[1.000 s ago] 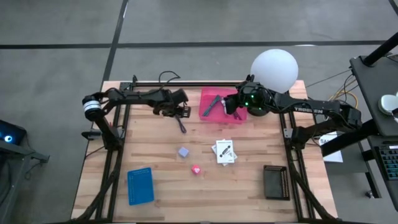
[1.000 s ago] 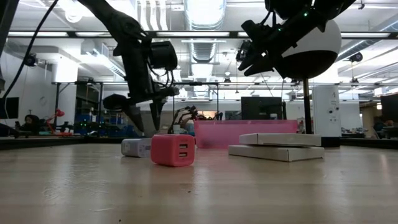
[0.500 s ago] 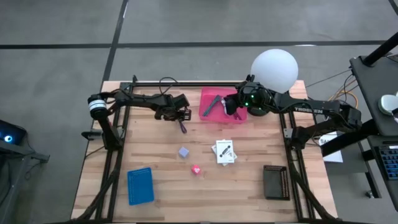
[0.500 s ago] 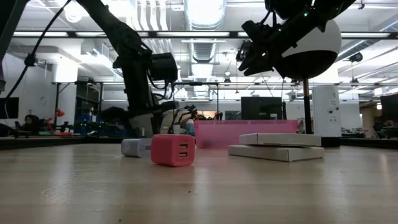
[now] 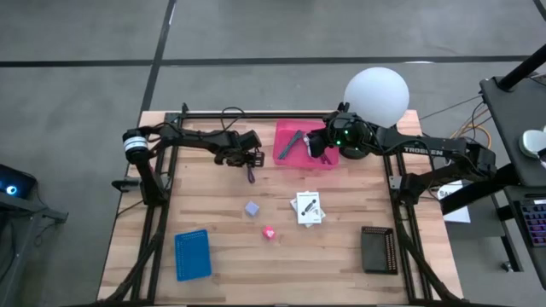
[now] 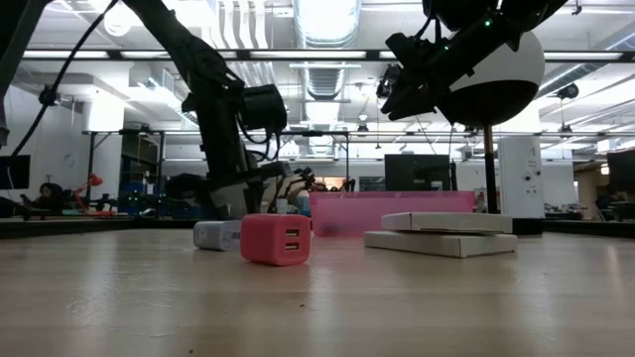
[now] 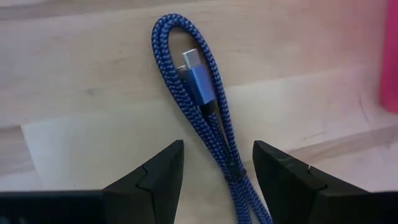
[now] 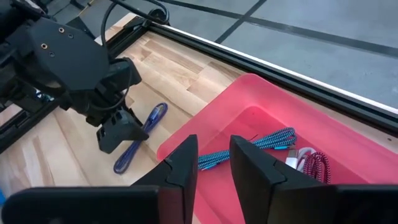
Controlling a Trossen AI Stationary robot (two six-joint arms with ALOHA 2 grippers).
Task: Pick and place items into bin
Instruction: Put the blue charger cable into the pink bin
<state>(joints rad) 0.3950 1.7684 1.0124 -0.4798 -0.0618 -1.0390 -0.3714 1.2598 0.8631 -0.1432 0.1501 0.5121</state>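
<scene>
The folded braided cord (image 7: 205, 106), limp and light, is straddled by the spread left pincer (image 7: 217, 171); it is probably best pinched across both strands.

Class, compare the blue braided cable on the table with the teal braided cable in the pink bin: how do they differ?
The blue braided cable lies folded on the bare wood, between the left pincer's open fingers; the teal braided cable lies inside the pink bin, beside a red cable. Both are braided.
</scene>
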